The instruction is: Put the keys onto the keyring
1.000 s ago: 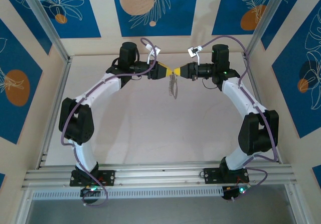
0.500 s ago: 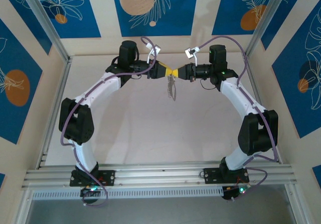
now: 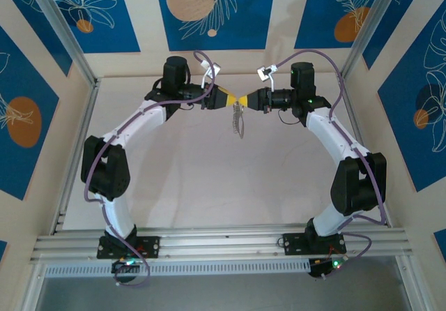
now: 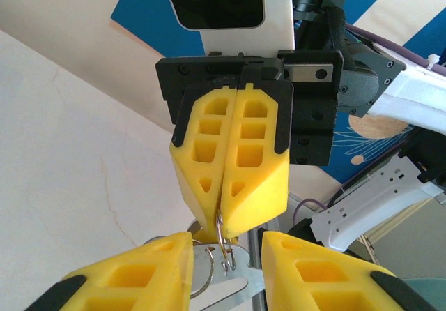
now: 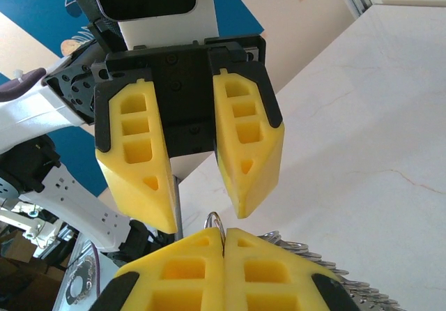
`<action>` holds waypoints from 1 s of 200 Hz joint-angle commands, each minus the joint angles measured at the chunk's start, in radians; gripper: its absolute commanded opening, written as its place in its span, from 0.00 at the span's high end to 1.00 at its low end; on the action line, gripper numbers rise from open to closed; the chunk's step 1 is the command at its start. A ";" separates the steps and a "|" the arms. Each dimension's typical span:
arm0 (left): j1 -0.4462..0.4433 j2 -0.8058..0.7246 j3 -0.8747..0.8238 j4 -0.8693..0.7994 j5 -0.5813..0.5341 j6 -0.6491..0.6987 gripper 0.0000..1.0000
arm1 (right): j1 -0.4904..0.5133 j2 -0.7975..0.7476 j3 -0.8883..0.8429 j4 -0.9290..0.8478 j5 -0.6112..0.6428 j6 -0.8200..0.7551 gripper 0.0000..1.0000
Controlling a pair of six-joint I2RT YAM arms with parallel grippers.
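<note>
Hanging over the far middle of the worktop (image 3: 209,178), the left gripper (image 5: 202,217) and right gripper (image 4: 221,222) stand tip to tip. Right jaws are clenched on the keyring (image 4: 221,240), pinching the thin wire loop at their very tips, and the keys (image 3: 239,123) dangle beneath it in a short jagged string. Left jaws stand released, parted to either side of the loop's protruding end; whether either pad touches the metal cannot be told from the wrist views.
</note>
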 commanded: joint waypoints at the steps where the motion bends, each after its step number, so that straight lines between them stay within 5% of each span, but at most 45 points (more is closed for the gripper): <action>1: 0.011 -0.007 -0.007 0.025 0.042 0.002 0.69 | 0.005 0.005 0.024 -0.005 -0.012 -0.008 1.00; 147: 0.002 0.035 -0.013 0.112 0.072 -0.071 0.73 | 0.013 0.005 0.029 -0.007 -0.010 -0.007 1.00; 200: -0.001 0.044 -0.016 0.112 0.089 -0.071 0.86 | 0.013 0.005 0.028 -0.008 -0.006 -0.007 1.00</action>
